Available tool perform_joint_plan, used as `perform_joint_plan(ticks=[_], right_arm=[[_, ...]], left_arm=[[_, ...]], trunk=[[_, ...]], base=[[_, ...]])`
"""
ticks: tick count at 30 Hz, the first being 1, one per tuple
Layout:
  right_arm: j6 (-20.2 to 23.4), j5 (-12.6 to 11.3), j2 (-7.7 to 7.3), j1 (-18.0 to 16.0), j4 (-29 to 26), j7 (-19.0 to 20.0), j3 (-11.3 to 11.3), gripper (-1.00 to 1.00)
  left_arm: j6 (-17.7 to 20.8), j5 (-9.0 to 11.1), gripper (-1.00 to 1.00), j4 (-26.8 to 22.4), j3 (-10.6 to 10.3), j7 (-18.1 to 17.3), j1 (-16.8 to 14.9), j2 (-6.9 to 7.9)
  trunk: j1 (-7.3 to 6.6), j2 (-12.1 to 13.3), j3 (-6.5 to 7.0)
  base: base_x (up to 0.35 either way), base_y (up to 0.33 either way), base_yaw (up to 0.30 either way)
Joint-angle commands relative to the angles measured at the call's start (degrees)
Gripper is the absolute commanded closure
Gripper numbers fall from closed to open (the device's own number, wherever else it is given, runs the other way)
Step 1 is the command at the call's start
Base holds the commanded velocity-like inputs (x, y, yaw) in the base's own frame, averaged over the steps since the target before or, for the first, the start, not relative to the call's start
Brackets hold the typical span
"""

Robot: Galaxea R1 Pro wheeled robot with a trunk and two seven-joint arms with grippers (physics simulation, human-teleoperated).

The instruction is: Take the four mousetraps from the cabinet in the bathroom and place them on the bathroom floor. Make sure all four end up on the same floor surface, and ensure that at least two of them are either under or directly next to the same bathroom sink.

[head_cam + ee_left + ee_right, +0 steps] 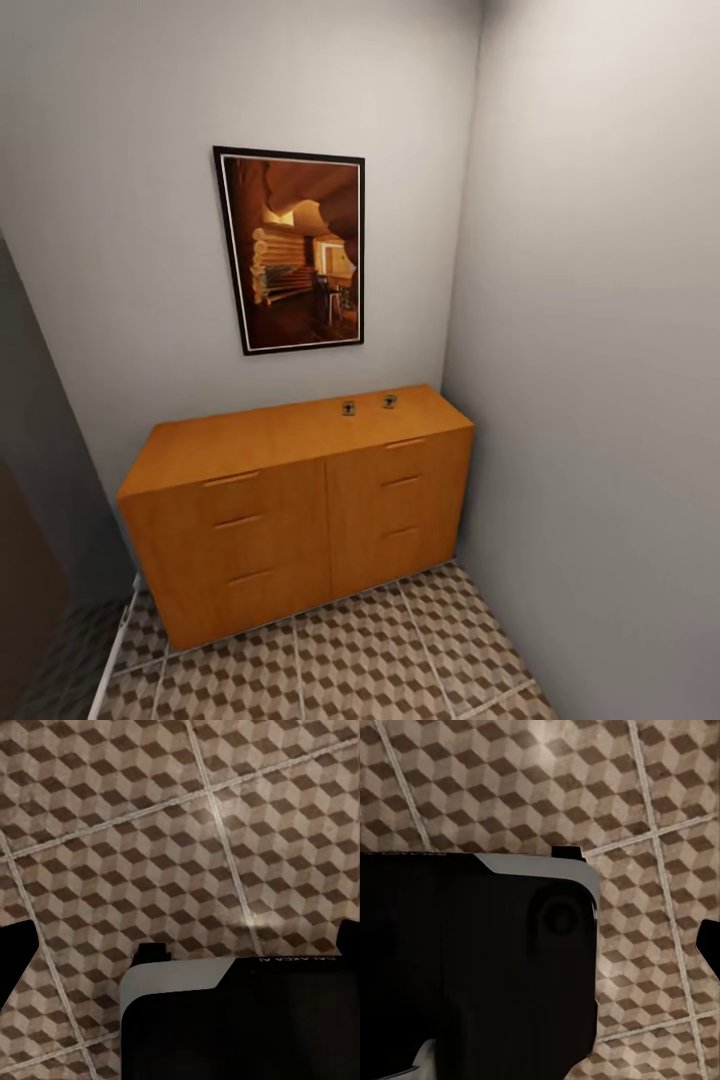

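The orange-brown cabinet (300,500) stands against the back wall in the head view, its drawer fronts shut. Two mousetraps (348,408) (389,401) lie on its top near the back right, small and dark. Cube-patterned bathroom floor (360,660) lies in front of it. The sink is out of view. My left gripper (184,945) hangs over the floor tiles (150,832), open and empty, with dark fingertips (16,960) at both picture edges. My right gripper (540,945) also points at the tiles (660,795); one fingertip (709,945) shows far out at the edge.
A framed picture (292,250) hangs above the cabinet. A grey wall (600,350) closes the right side next to the cabinet. A dark panel (30,560) stands at the left. My black and white base (240,1020) (472,960) sits below both wrists.
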Motion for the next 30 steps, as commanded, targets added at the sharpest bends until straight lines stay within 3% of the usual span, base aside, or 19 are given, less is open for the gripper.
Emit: perform_joint_plan(ticks=[1, 12, 30], right_arm=[[-0.5, -0.6, 0.03, -0.1, 0.2, 0.0, 0.5, -1.0], [-0.9, -0.6, 0.11, -0.1, 0.2, -1.1, 0.5, -1.0], [-0.9, -0.6, 0.02, -0.1, 0.2, -1.1, 0.5, -1.0]], left_arm=[[-0.2, 0.6, -1.0, 0.1, -0.5, 0.1, -0.1, -0.02], [-0.6, 0.5, -1.0, 0.1, -0.5, 0.1, -0.1, 0.0], [-0.8, 0.5, -1.0, 0.1, -0.5, 0.1, -0.1, -0.02]], trunk=[[0.05, -0.1, -0.1], [0.05, -0.1, -0.1], [0.05, -0.1, -0.1]], base=[[0.323, 0.0, 0.0], [0.261, 0.0, 0.0], [0.025, 0.0, 0.0]])
